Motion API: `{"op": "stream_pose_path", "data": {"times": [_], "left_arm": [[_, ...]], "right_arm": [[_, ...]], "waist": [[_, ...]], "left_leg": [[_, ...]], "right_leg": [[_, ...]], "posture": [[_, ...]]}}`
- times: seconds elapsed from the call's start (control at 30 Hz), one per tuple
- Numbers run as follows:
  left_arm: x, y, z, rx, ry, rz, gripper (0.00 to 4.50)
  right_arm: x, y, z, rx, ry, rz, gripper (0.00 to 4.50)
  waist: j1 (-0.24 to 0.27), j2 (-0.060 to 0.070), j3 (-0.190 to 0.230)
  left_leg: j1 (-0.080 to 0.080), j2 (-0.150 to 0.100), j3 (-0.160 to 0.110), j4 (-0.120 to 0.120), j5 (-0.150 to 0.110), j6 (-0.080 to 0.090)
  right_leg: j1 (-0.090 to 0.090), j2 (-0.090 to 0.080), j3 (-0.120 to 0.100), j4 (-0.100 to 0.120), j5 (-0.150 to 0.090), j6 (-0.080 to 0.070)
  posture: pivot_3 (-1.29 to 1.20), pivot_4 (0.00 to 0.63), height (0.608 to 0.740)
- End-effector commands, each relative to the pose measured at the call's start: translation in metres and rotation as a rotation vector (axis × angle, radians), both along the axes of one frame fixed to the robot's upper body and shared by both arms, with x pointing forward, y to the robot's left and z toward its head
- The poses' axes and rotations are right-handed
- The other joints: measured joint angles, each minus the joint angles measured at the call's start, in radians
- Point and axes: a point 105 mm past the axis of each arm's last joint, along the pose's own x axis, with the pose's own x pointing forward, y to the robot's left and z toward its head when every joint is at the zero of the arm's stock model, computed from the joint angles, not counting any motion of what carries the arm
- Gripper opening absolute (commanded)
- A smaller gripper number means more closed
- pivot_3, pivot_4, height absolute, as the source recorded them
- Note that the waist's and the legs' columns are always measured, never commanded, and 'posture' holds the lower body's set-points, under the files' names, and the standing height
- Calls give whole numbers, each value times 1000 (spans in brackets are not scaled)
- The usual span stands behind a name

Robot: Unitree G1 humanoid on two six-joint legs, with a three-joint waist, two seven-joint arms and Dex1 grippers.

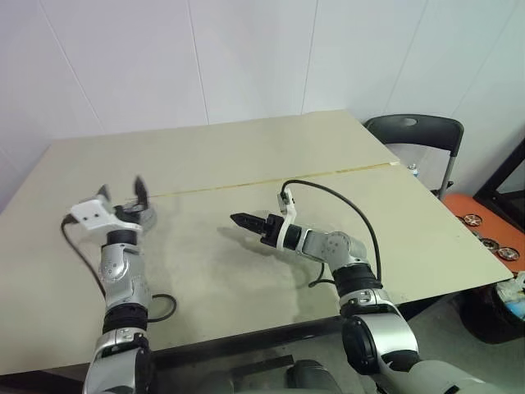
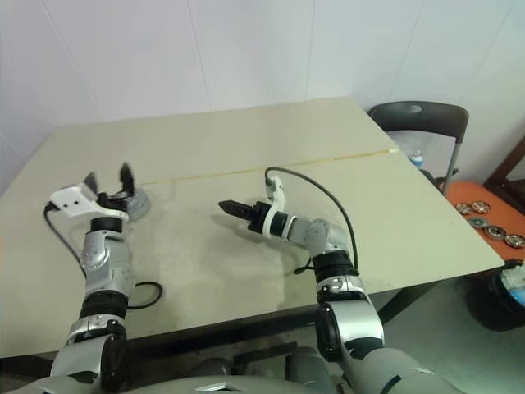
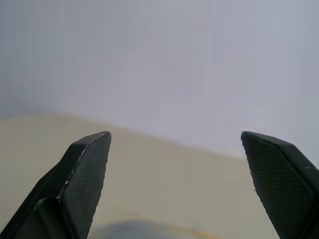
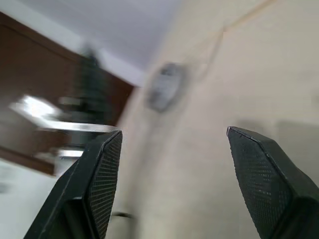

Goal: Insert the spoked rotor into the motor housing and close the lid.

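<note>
Beige and bare for the most part, the surface (image 1: pixel 246 164) carries a round grey metal piece, the motor housing (image 2: pixel 136 203) by its look, lying near the left edge; whether the lid is on it cannot be told. The left claw (image 1: pixel 121 194) hangs just in front of and above that piece, its two black fingers (image 3: pixel 84 174) spread wide and nothing between them. The right claw (image 1: pixel 244 221) reaches over the middle of the surface, pointing toward the left one, its fingers (image 4: pixel 102 179) parted and empty. A dark chair (image 1: pixel 414 131) stands past the far right corner.
</note>
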Motion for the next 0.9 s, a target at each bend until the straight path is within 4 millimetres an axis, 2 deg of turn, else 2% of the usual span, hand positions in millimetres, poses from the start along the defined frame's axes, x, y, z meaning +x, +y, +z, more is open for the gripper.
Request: {"op": "stream_pose_path", "data": {"times": [0.03, 0.13, 0.27, 0.33, 0.4, 0.43, 0.53, 0.63, 0.9], "left_arm": [[-5, -29, 18, 65, -35, -217, 4462], [-14, -50, 16, 135, 2, -379, 4462], [-23, -61, 20, 150, 10, -467, 4462], [-28, -66, 20, 151, 15, -506, 4500], [-34, -72, 17, 161, 28, -541, 4500], [-37, -78, 15, 176, 39, -565, 4500], [-43, -90, 12, 214, 56, -610, 4500], [-39, -88, 13, 216, 66, -568, 4500], [-39, -91, 7, 244, 91, -574, 4500]], "right_arm": [[20, -16, 24, -72, -183, -112, 3504], [31, -36, 35, -158, -316, -213, 3504], [36, -55, 47, -205, -411, -280, 3504], [36, -62, 52, -247, -463, -297, 3888], [32, -64, 55, -296, -519, -277, 4410], [29, -64, 56, -317, -546, -265, 4464], [27, -67, 59, -384, -613, -277, 4464], [29, -73, 56, -499, -683, -298, 4464], [31, -75, 57, -575, -794, -319, 4464]], "waist": [[-4, 0, 0], [-5, 1, 0], [-3, 1, 1], [-2, 1, 1], [-3, 1, 1], [-3, 1, 1], [-2, 1, 1], [0, 1, 2], [0, 1, 2]], "left_leg": [[1, 0, 0, 0, 0, 0], [2, 1, 0, 0, 0, 0], [2, 1, 0, 0, 0, 0], [2, 1, 0, 0, 0, 0], [2, 1, 0, 0, 0, 0], [2, 1, 1, 0, 0, 0], [2, 1, 1, 0, 0, 0], [2, 1, 1, 0, 0, 0], [4, 1, 1, 0, 0, 0]], "right_leg": [[0, 0, 0, 0, 0, 0], [1, 1, 0, 0, 0, 0], [1, 2, 0, 0, 0, 0], [1, 2, 0, 0, 0, 0], [2, 1, 0, 0, 0, 0], [2, 1, 1, -1, 0, 0], [2, 2, 1, -1, 0, 0], [2, 2, 1, -1, 0, 0], [3, 2, 1, -1, 0, 0]], "posture": [[0, 0, 740], [0, 0, 740], [0, 0, 740], [0, 0, 740], [0, 0, 740], [0, 0, 740], [0, 0, 740], [0, 0, 740], [0, 0, 740]]}}
